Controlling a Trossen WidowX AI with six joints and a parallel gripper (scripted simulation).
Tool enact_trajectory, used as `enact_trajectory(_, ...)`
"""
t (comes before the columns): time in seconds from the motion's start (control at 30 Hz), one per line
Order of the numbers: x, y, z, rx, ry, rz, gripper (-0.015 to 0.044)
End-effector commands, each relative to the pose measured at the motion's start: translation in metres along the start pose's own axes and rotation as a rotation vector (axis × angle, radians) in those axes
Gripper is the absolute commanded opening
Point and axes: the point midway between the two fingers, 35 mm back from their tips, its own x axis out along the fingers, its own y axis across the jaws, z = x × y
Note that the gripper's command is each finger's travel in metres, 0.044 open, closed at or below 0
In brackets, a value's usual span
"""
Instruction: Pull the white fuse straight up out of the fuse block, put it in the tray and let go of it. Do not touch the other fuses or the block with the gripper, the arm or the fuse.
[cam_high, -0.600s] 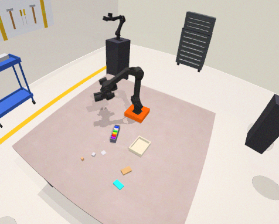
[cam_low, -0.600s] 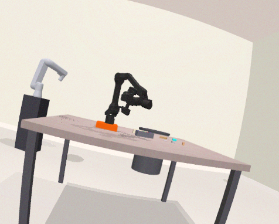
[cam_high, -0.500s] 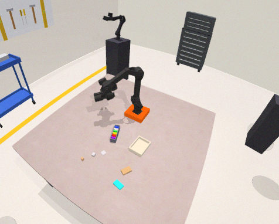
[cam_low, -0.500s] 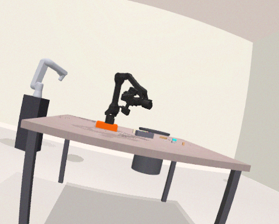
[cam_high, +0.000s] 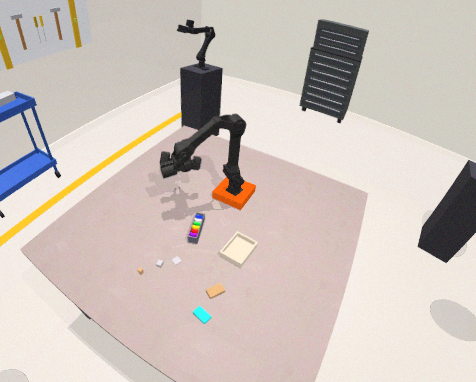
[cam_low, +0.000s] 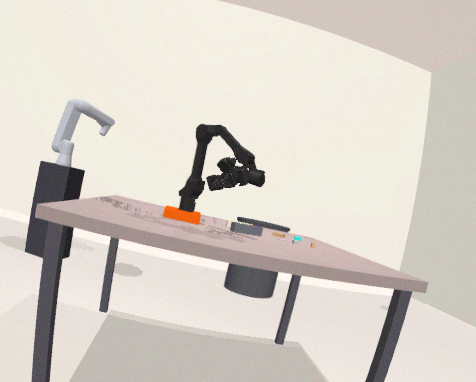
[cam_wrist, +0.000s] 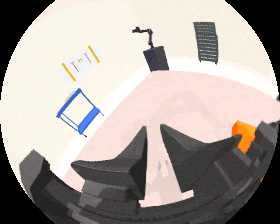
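The fuse block (cam_high: 189, 239) (cam_low: 246, 229) stands on the table, a narrow dark block with a row of coloured fuses. The white fuse (cam_high: 198, 220) shows small in the top view in that row, between the blue and green fuses. The shallow cream tray (cam_high: 239, 249) lies to the right of the block, with nothing in it. My gripper (cam_wrist: 153, 128) is raised well above the table, away from the block and turned sideways. Its fingers stand a narrow gap apart with nothing between them. Neither block nor tray shows in the wrist view.
The orange arm base (cam_high: 234, 194) (cam_low: 181, 215) stands behind the tray and block. An orange-brown slab (cam_high: 215, 290), a cyan slab (cam_high: 202, 315) and a few small pieces, one of them a white square (cam_high: 176, 260), lie on the near side of the table.
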Motion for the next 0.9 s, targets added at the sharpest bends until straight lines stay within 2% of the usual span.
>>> enact_trajectory(0.0, -0.023, -0.002, -0.039, -0.737, 0.208, 0.068, 0.0074)
enact_trajectory(0.13, -0.038, -0.005, -0.059, -1.134, 0.303, 0.167, 0.0074)
enact_trajectory(0.4, -0.063, -0.011, -0.086, -1.661, 0.404, 0.378, 0.0074)
enact_trajectory(0.67, -0.089, -0.019, -0.108, -2.167, 0.424, 0.661, 0.0074)
enact_trajectory(0.87, -0.111, -0.027, -0.124, -2.523, 0.379, 0.942, 0.0074)
